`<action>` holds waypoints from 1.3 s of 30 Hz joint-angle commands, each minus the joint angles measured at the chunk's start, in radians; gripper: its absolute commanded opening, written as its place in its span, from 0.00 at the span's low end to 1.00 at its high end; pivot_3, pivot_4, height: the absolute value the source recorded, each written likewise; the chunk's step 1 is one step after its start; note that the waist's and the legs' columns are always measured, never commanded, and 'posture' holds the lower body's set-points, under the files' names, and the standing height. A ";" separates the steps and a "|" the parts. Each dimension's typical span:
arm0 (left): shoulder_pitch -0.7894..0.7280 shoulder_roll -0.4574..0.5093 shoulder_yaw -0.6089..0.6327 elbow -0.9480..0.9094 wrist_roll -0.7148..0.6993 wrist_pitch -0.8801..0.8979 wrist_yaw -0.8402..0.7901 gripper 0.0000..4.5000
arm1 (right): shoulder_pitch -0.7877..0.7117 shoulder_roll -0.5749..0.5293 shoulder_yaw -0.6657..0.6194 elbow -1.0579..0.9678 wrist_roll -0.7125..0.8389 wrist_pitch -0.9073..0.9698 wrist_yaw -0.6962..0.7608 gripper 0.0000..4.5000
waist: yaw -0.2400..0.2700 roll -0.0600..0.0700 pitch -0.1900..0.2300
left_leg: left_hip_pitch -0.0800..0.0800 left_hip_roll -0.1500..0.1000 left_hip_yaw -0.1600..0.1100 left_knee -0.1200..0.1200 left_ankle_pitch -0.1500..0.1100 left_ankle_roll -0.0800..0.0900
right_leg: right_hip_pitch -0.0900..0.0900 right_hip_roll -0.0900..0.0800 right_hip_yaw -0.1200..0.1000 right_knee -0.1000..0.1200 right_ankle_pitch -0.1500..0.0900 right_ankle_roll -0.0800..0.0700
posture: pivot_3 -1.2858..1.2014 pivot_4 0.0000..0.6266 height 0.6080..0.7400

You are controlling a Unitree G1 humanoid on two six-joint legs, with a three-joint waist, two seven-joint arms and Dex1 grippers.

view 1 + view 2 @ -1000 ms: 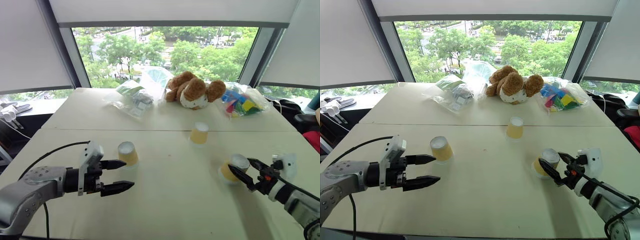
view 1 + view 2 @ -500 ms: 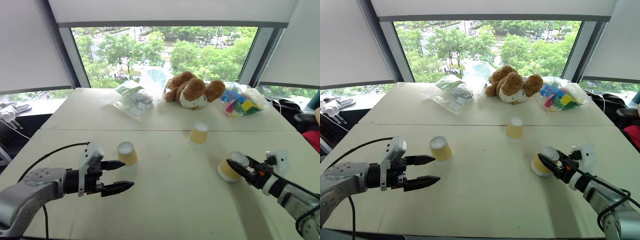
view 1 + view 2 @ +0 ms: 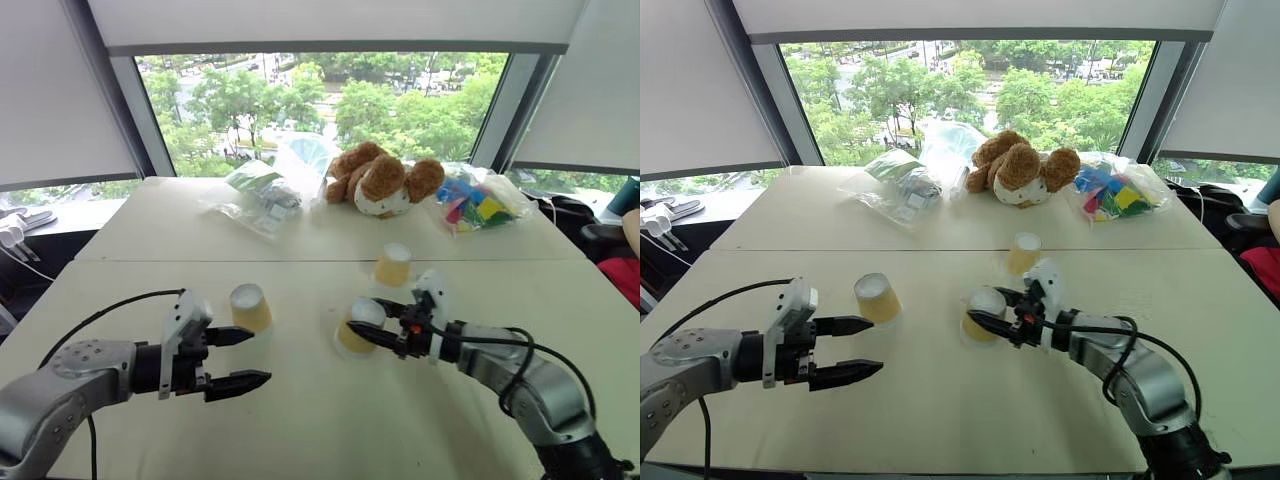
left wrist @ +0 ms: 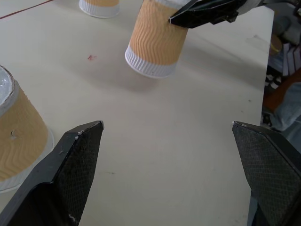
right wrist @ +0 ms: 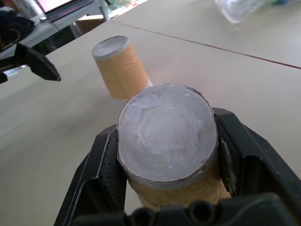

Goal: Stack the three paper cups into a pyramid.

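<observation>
Since a second ago, my right hand (image 3: 362, 328) has closed on one paper cup (image 3: 357, 326) and carried it from the right side of the surface (image 3: 300, 420) in toward the middle. It now clamps that cup just under the upturned base, and the cup tilts a little, its rim low over the surface; I cannot tell whether the rim still touches. My left hand (image 3: 240, 358) hangs released, fingers wide, beside the second cup (image 3: 250, 307), which stands upside down and apart from the held one. The third cup (image 3: 392, 265) sits upside down farther back, near the seam. These cups look very light and thin-walled, with ribbed sides that should give grip, so I judge a hard squeeze would crush them. Holding near the stiff base seems safest.
</observation>
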 commanded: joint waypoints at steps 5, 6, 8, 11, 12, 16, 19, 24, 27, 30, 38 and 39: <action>0.029 -0.003 0.028 -0.048 0.000 -0.019 0.026 1.00 | -0.032 0.010 0.040 0.073 -0.084 -0.072 0.044 0.99 | 0.001 0.000 0.000 | 0.000 -0.001 0.000 0.000 0.000 0.000 | 0.000 0.000 0.000 0.000 0.000 0.000 | 0.52 0.24 1.00; 0.031 -0.003 0.028 -0.049 -0.001 -0.019 0.029 1.00 | -0.034 0.007 0.037 0.069 -0.087 -0.077 0.051 0.99 | 0.000 0.000 0.000 | 0.000 0.000 0.000 0.000 0.000 0.000 | 0.000 0.000 0.000 0.000 0.000 0.000 | 0.52 0.24 1.00; 0.034 -0.004 0.030 -0.049 -0.003 -0.019 0.031 1.00 | -0.038 0.003 0.013 0.041 -0.077 -0.078 0.055 0.99 | 0.000 0.000 0.000 | 0.000 0.000 0.000 0.000 0.000 0.000 | -0.001 0.000 0.000 0.000 0.000 0.000 | 0.52 0.24 1.00; 0.037 0.000 0.034 -0.044 -0.005 -0.020 0.027 1.00 | -0.042 -0.028 -0.076 -0.056 0.000 -0.011 0.050 0.99 | 0.000 0.000 0.000 | -0.001 0.000 0.000 0.000 0.000 -0.001 | -0.002 0.000 0.000 0.001 0.000 0.000 | 0.52 0.24 1.00; 0.036 0.002 0.037 -0.041 -0.006 -0.020 0.024 1.00 | -0.045 -0.044 -0.109 -0.090 0.031 0.019 0.047 0.99 | 0.000 0.000 0.000 | -0.001 0.000 0.000 0.000 0.000 -0.001 | -0.002 -0.001 0.000 0.001 0.000 0.000 | 0.52 0.24 1.00; 0.020 -0.001 0.040 -0.030 -0.013 -0.017 0.022 1.00 | -0.067 -0.066 -0.226 -0.137 0.136 0.102 0.008 0.99 | 0.001 0.000 0.000 | -0.002 -0.001 0.000 0.000 0.000 -0.001 | -0.002 -0.001 0.000 0.001 0.000 0.000 | 0.52 0.24 1.00; -0.023 -0.018 0.042 -0.017 -0.038 -0.008 0.035 1.00 | -0.124 -0.045 -0.286 -0.011 0.096 0.058 -0.059 0.99 | 0.001 0.000 0.000 | -0.002 -0.001 0.000 0.000 0.000 -0.001 | -0.002 -0.001 0.000 0.001 0.000 0.000 | 0.52 0.24 1.00; -0.059 -0.016 0.062 -0.029 -0.084 0.023 0.054 1.00 | -0.255 0.012 -0.195 0.393 -0.129 -0.197 -0.093 0.99 | -0.005 -0.001 -0.001 | -0.002 -0.001 0.000 0.000 0.001 -0.002 | -0.003 -0.001 0.000 0.002 0.000 0.000 | 0.52 0.24 1.00; -0.059 -0.006 0.081 -0.035 -0.102 0.035 0.061 1.00 | -0.334 0.057 -0.184 0.572 -0.168 -0.287 -0.071 0.99 | -0.009 -0.001 0.000 | -0.002 -0.001 0.002 0.000 0.004 -0.007 | -0.006 0.000 0.002 0.005 0.000 0.000 | 0.52 0.24 1.00; -0.041 0.000 0.097 -0.046 -0.106 0.038 0.072 1.00 | -0.396 0.099 -0.179 0.710 -0.175 -0.338 -0.028 0.99 | -0.010 0.000 0.000 | -0.003 0.000 0.003 0.000 0.004 -0.007 | -0.007 0.000 0.002 0.005 0.000 0.000 | 0.52 0.24 1.00; -0.009 -0.005 0.112 -0.071 -0.110 0.036 0.105 1.00 | -0.509 0.141 -0.183 0.970 -0.250 -0.489 -0.035 0.99 | -0.004 0.000 0.000 | -0.003 0.000 0.003 0.000 0.005 -0.008 | -0.006 0.000 0.002 0.004 0.000 0.000 | 0.52 0.24 1.00; -0.005 -0.006 0.114 -0.073 -0.112 0.036 0.109 1.00 | -0.518 0.141 -0.188 0.988 -0.253 -0.503 -0.040 0.99 | -0.005 0.000 0.000 | -0.003 0.000 0.003 0.000 0.005 -0.008 | -0.006 0.000 0.002 0.004 0.000 0.000 | 0.52 0.24 1.00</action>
